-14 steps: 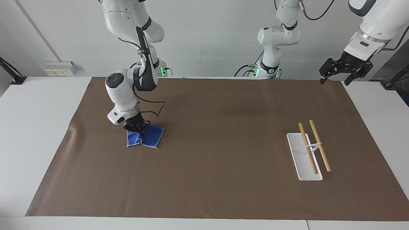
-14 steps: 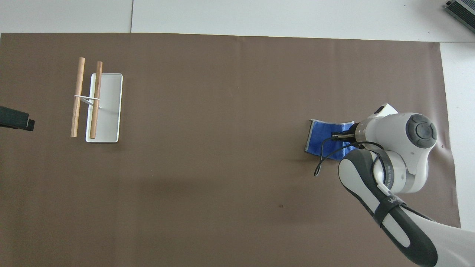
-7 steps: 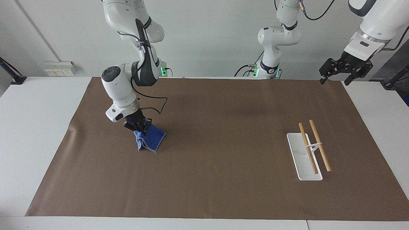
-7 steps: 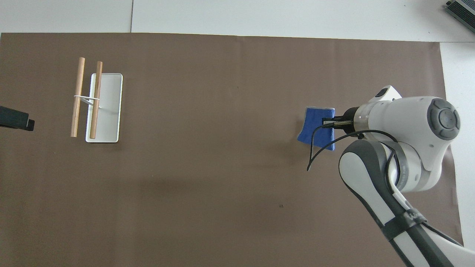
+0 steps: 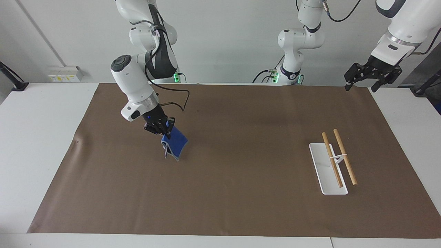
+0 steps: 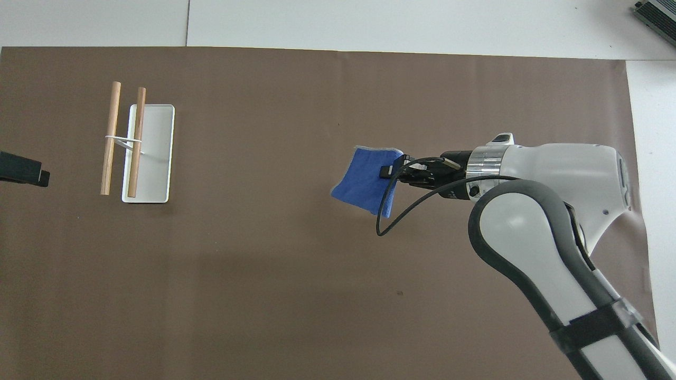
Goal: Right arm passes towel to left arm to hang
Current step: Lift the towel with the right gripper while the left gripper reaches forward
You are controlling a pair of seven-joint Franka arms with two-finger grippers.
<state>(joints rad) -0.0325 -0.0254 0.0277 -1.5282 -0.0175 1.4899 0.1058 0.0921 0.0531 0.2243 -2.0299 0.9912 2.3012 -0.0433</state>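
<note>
Blue towel (image 5: 175,144) hanging from clamped right hand (image 5: 164,130), clear of mat (image 5: 241,199).

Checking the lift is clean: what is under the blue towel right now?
Only the brown table mat lies under the small blue terry towel, which hangs from the right pincer, shut on its top edge. The patch it covers in the overhead view stays unseen.

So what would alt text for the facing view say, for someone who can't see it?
The right gripper holds a blue towel dangling above a brown mat. The open left gripper waits over the mat's corner, above a white rack with two wooden bars.
</note>
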